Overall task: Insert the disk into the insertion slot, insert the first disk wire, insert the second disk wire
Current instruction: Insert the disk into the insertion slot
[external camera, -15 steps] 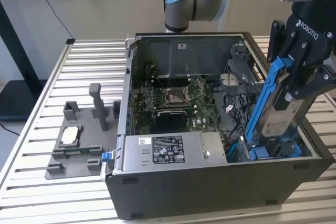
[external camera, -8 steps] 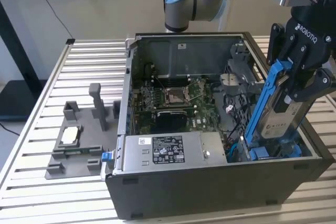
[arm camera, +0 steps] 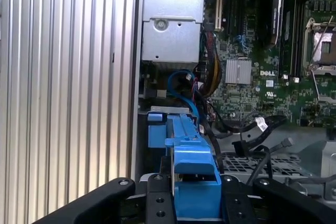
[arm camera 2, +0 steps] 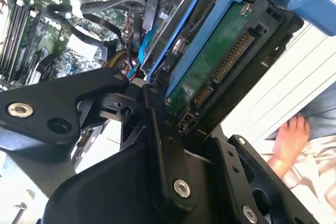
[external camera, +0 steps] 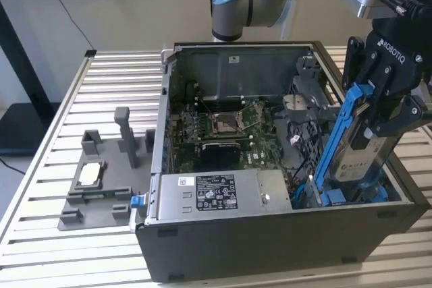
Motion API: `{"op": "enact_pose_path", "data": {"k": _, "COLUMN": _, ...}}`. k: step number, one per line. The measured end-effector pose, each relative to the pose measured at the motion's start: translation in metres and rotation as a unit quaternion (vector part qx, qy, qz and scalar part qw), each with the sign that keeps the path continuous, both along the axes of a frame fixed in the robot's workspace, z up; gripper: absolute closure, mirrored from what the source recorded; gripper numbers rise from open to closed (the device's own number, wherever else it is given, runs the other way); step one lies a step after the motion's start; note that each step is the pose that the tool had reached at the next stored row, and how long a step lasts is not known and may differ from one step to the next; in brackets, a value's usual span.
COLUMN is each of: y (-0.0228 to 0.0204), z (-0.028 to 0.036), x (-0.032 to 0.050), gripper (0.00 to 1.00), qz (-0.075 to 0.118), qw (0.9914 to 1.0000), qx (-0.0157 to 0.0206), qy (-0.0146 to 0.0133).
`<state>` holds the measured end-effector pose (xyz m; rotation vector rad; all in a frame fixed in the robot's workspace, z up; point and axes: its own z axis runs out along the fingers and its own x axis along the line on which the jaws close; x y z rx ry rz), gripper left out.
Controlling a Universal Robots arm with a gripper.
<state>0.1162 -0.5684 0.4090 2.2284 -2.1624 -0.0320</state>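
Blue plastic framed the disk point(external camera: 358, 156), a flat silver-grey drive with a white label on its broad face. The gripper point(external camera: 374, 109) pinched the disk between its black fingers, which pressed on the two broad faces near the upper end. In the exterior view the disk stood steeply tilted, upper end leaning toward the exterior view's right. Its lower end sat down inside the computer case point(external camera: 270, 247), at the insertion slot point(external camera: 374, 192) in the case corner, not lying flat in it.

In the second wrist view the underside of the disk point(arm camera 2: 220, 61) showed a green circuit board with a row of connector contacts (a blue end tab projected past it). In the first wrist view the blue frame edge of the disk point(arm camera: 191, 145) ran away from the fingers toward the blue-and-grey slot point(arm camera: 155, 128).

The power-supply box point(external camera: 216, 197) lay beside the slot, the motherboard point(external camera: 229, 133) beyond it. A person's hand point(arm camera 2: 289, 142) rested outside the case.
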Motion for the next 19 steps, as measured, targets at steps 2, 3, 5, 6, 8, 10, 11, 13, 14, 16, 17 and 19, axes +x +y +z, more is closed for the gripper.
{"op": "enact_pose_path", "data": {"k": 2, "y": 0.0000, "z": -0.0026, "x": 0.0001, "gripper": 0.68, "qz": 0.000, "qw": 1.00000, "qx": 0.0001, "qy": 0.0000}}
{"op": "enact_pose_path", "data": {"k": 3, "y": 0.0000, "z": -0.0037, "x": 0.0002, "gripper": 0.68, "qz": -0.001, "qw": 1.00000, "qx": 0.0001, "qy": 0.0000}}
{"op": "enact_pose_path", "data": {"k": 5, "y": 0.0000, "z": -0.0065, "x": 0.0004, "gripper": 0.68, "qz": -0.001, "qw": 1.00000, "qx": 0.0001, "qy": 0.0000}}
{"op": "enact_pose_path", "data": {"k": 6, "y": 0.0000, "z": -0.0080, "x": 0.0004, "gripper": 0.68, "qz": -0.001, "qw": 1.00000, "qx": 0.0000, "qy": 0.0000}}
{"op": "enact_pose_path", "data": {"k": 8, "y": 0.0000, "z": -0.0115, "x": 0.0005, "gripper": 0.68, "qz": -0.002, "qw": 1.00000, "qx": 0.0001, "qy": 0.0000}}
{"op": "enact_pose_path", "data": {"k": 10, "y": 0.0000, "z": -0.0152, "x": 0.0005, "gripper": 0.68, "qz": -0.002, "qw": 1.00000, "qx": 0.0001, "qy": 0.0000}}
{"op": "enact_pose_path", "data": {"k": 11, "y": 0.0000, "z": -0.0170, "x": 0.0005, "gripper": 0.68, "qz": -0.002, "qw": 1.00000, "qx": 0.0001, "qy": 0.0000}}
{"op": "enact_pose_path", "data": {"k": 13, "y": 0.0000, "z": -0.0206, "x": 0.0005, "gripper": 0.68, "qz": -0.002, "qw": 1.00000, "qx": 0.0001, "qy": 0.0000}}
{"op": "enact_pose_path", "data": {"k": 14, "y": 0.0000, "z": -0.0224, "x": 0.0005, "gripper": 0.68, "qz": -0.002, "qw": 1.00000, "qx": 0.0000, "qy": 0.0000}}
{"op": "enact_pose_path", "data": {"k": 16, "y": 0.0000, "z": -0.0261, "x": 0.0005, "gripper": 0.68, "qz": -0.003, "qw": 1.00000, "qx": 0.0001, "qy": 0.0000}}
{"op": "enact_pose_path", "data": {"k": 17, "y": 0.0000, "z": -0.0278, "x": 0.0005, "gripper": 0.68, "qz": -0.003, "qw": 1.00000, "qx": 0.0001, "qy": 0.0000}}
{"op": "enact_pose_path", "data": {"k": 19, "y": 0.0000, "z": -0.0315, "x": 0.0005, "gripper": 0.68, "qz": -0.003, "qw": 1.00000, "qx": -0.0001, "qy": 0.0000}}
